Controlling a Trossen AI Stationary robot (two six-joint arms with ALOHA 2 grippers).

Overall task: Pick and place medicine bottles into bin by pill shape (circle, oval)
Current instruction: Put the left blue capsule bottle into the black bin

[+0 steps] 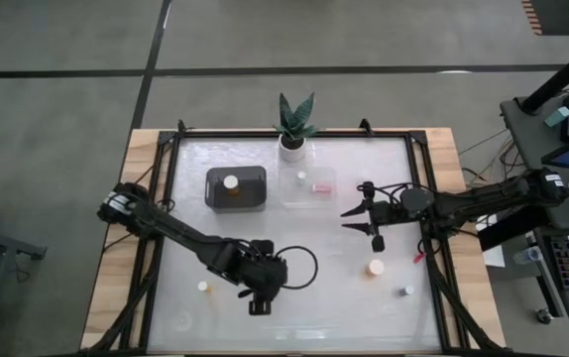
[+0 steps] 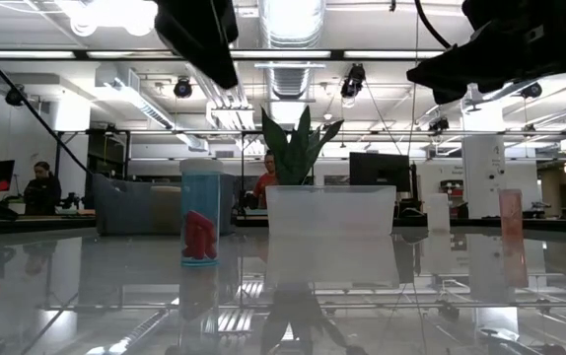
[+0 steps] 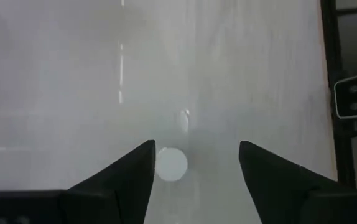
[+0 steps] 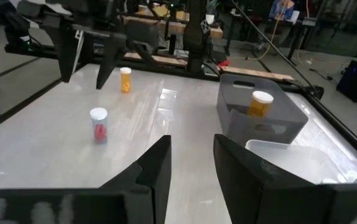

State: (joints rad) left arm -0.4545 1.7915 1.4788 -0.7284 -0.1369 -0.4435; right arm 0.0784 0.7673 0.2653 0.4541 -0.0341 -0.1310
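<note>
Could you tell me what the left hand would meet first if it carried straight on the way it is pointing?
The left hand points down at the table with its fingers apart. A white-capped bottle stands just inside one finger, so it would probably meet that cap first, though depth is unclear.

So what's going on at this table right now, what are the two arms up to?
Two dark robot arms are sorting tiny white-capped medicine bottles into bins. The left end effector, fingers open, hangs over a clear bottle of red pills near the table's front. The right end effector hovers empty mid-table. An amber bottle already sits in the grey bin; the clear bin holds a couple more. Others stand loose on the white tabletop.
</note>
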